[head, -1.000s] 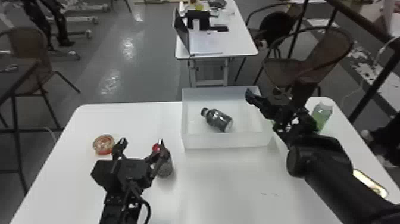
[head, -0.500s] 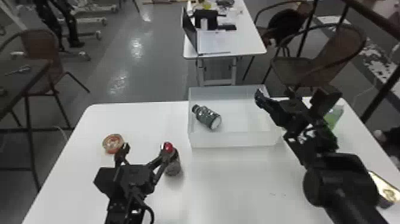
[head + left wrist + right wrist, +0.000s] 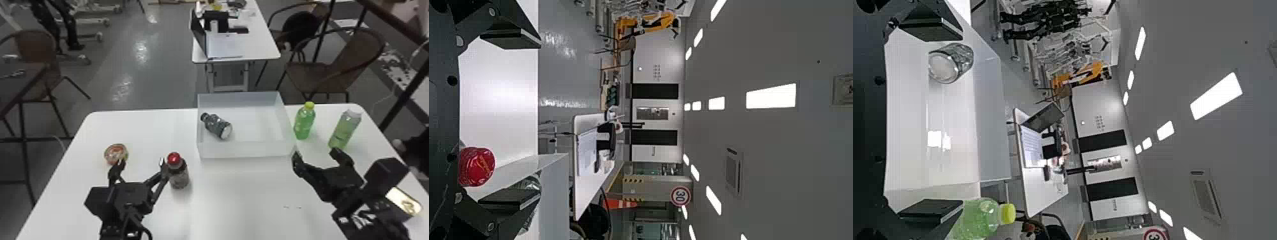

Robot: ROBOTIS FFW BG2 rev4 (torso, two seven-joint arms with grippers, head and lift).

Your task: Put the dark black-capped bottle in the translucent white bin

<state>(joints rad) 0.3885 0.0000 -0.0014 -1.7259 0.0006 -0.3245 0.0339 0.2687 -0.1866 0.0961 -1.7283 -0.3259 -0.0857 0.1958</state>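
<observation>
Dark bottle point(image 3: 218, 126) on its side in bin point(image 3: 245, 150), left part.
Left gripper point(image 3: 141, 162) near left, jaws spread, red-capped bottle point(image 3: 178, 176) at its right finger; right gripper point(image 3: 316, 154) near bin's near right corner, jaws spread.

Reads "30" on a round, red-rimmed sign point(image 3: 680, 196) far off, at about one o'clock from the left wrist camera; appears cut off at about one o'clock from the right one.
</observation>
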